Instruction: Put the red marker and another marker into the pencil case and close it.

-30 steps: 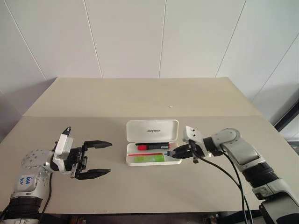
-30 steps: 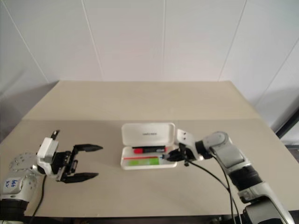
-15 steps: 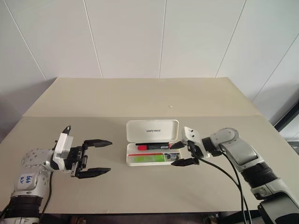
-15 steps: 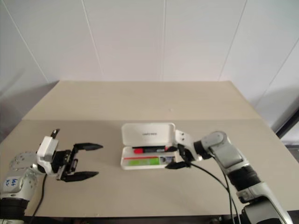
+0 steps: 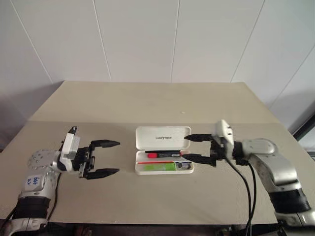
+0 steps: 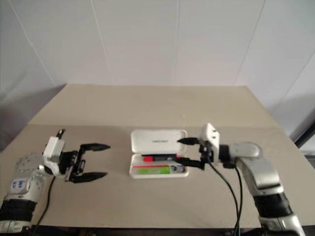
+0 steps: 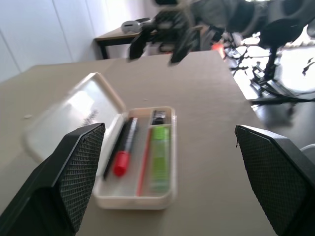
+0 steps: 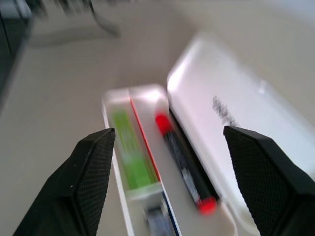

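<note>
The pencil case lies open at the table's middle, its white lid tilted up at the back. The red marker lies in the rear compartment and the lime-green marker in the front one; both also show in the left wrist view. My right gripper hovers open at the case's right end, pointing left, one finger by the lid's corner and one over the tray's end. My left gripper stands open, well left of the case, with nothing in it.
A small end compartment of the case holds a dark bit. Black cables hang from my right arm over the table's front right. A tiny white speck lies further back. Bare beige tabletop surrounds the case.
My right gripper, shut at the case's right end a second ago, has opened, lifted and drawn back a little. The left gripper stays open in much the same place. The camera shifted slightly.
</note>
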Robot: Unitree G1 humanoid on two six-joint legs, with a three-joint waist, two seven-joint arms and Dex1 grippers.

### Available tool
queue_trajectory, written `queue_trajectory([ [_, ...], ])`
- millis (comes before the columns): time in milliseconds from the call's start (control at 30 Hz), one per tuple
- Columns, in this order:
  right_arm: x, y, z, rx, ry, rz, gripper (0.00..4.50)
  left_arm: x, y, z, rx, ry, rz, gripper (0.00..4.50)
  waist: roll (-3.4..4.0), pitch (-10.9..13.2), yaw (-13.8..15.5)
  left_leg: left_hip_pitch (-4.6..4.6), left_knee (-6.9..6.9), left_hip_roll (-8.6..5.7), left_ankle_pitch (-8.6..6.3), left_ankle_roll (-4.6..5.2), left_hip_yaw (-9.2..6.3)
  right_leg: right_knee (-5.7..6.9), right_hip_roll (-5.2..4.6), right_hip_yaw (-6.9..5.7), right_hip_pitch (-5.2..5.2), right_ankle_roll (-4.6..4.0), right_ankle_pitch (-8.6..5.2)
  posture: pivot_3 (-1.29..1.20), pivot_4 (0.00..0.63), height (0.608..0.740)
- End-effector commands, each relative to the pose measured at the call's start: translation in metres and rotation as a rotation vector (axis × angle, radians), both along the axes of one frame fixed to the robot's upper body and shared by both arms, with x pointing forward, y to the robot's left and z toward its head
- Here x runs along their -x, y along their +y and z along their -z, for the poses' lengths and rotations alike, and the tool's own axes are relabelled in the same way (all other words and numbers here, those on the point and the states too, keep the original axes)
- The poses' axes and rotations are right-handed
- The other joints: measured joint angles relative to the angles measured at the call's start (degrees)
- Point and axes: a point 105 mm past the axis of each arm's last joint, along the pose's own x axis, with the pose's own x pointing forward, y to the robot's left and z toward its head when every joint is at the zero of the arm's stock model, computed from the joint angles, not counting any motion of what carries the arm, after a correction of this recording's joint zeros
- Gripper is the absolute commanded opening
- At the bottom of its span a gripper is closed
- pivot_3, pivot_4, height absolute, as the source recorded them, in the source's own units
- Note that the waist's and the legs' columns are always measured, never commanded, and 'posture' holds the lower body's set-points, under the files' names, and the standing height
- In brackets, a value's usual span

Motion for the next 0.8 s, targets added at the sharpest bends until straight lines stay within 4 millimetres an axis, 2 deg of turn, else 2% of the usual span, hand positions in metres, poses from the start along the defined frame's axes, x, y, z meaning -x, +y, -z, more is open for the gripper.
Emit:
queue_trajectory([
  [33, 0.011, -0.009, -0.015, -0.061, -0.067, 0.018, 4.49, -0.010, 0.001, -0.005, -0.006, -0.023, -0.034, 4.50, 0.00, 0.0, 0.2, 0.00, 0.04, 0.00, 0.00, 0.00, 0.00, 0.00, 0.01, 0.00, 0.01, 0.01, 0.01, 0.00, 0.150, 0.740],
  [167, 0.015, -0.025, -0.003, -0.099, -0.037, 0.102, 4.49, -0.032, -0.003, -0.011, 0.021, 0.024, -0.074, 4.50, -0.01, 0.0, 0.4, 0.00, 0.19, 0.00, 0.00, 0.00, -0.01, 0.07, 0.04, -0.01, 0.06, 0.03, 0.02, 0.00, 0.150, 0.740],
  [367, 0.017, -0.037, 0.004, -0.119, -0.032, 0.165, 4.49, -0.053, -0.002, -0.020, 0.065, 0.050, -0.101, 4.50, -0.01, 0.0, 0.2, 0.00, 0.30, -0.04, 0.00, 0.01, 0.01, 0.08, 0.04, 0.03, 0.10, 0.12, 0.07, 0.00, 0.150, 0.740],
  [467, 0.019, -0.039, 0.001, -0.148, -0.043, 0.173, 4.50, -0.065, -0.001, -0.020, 0.064, 0.073, -0.134, 3.98, -0.01, 0.0, 0.2, 0.00, 0.31, -0.03, 0.00, 0.01, 0.00, 0.11, 0.05, 0.02, 0.09, 0.12, 0.07, 0.00, 0.150, 0.740],
  [533, 0.020, -0.041, 0.001, -0.157, -0.046, 0.173, 4.50, -0.073, -0.001, -0.018, 0.044, 0.087, -0.161, 3.42, -0.01, 0.0, 0.2, 0.00, 0.31, -0.03, 0.00, 0.01, 0.00, 0.11, 0.05, 0.02, 0.10, 0.12, 0.07, 0.00, 0.150, 0.740],
  [800, 0.020, -0.050, 0.002, -0.151, -0.056, 0.182, 4.50, -0.096, 0.004, -0.018, -0.034, 0.110, -0.274, 0.72, -0.03, 0.0, 0.3, -0.05, 0.33, -0.06, 0.00, 0.01, -0.01, 0.08, 0.04, 0.02, 0.10, 0.16, 0.09, 0.00, 0.150, 0.740],
])
